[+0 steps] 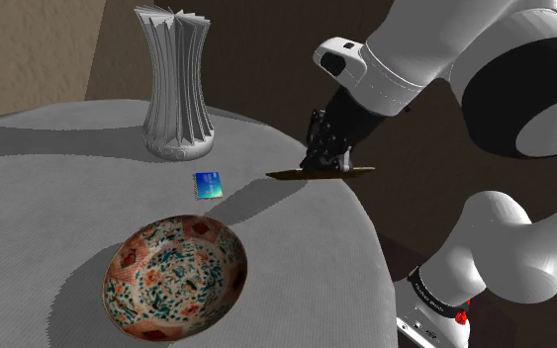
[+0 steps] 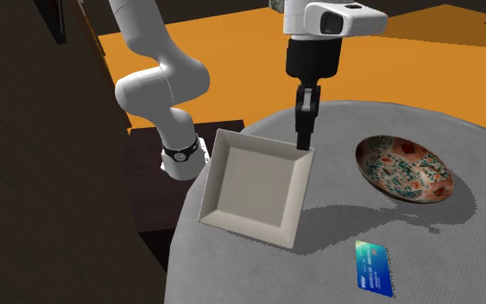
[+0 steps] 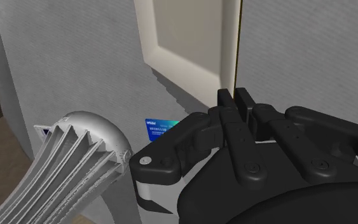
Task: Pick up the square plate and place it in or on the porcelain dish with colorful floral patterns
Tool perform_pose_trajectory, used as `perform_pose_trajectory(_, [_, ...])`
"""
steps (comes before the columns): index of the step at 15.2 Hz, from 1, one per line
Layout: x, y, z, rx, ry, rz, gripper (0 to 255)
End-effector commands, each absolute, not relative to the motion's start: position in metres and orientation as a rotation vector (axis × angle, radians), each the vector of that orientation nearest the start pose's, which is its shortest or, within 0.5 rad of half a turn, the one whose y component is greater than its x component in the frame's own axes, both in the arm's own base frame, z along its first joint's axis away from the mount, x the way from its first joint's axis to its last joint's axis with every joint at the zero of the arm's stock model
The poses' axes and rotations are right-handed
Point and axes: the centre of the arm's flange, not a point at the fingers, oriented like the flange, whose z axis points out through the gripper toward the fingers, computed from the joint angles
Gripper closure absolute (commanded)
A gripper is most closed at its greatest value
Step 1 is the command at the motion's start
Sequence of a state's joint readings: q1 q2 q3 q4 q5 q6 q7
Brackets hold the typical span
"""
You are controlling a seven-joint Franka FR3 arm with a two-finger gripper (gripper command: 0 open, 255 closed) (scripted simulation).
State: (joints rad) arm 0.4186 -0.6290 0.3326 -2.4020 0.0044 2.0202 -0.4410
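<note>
The square plate (image 2: 254,186) is cream-white with a raised rim and hangs above the grey table near its edge. In the shoulder view it appears edge-on as a thin dark sliver (image 1: 321,174). My black gripper (image 2: 305,142) is shut on the plate's rim at one corner, its fingers (image 3: 229,105) clasping the thin edge beside the plate (image 3: 184,44). The floral dish (image 1: 175,280) is a round bowl with red, green and blue patterns. It sits on the table toward the shoulder view's lower left, apart from the plate, and also shows in the second exterior view (image 2: 403,168).
A tall ribbed grey vase (image 1: 178,84) stands at the back of the round table (image 1: 29,198). A small blue card (image 1: 206,185) lies flat between the vase and the dish. The table edge drops off just under the plate, beside the arm's stand.
</note>
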Motion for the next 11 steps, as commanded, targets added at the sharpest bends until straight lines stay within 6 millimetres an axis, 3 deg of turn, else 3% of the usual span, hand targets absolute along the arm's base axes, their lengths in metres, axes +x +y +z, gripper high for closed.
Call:
perform_pose_trajectory(1, [0.27,0.304,0.546,-2.748,-1.784,-0.399,255])
perform_pose_trajectory(11, [0.25,0.434,0.555,-2.748,-1.784,-0.399,255])
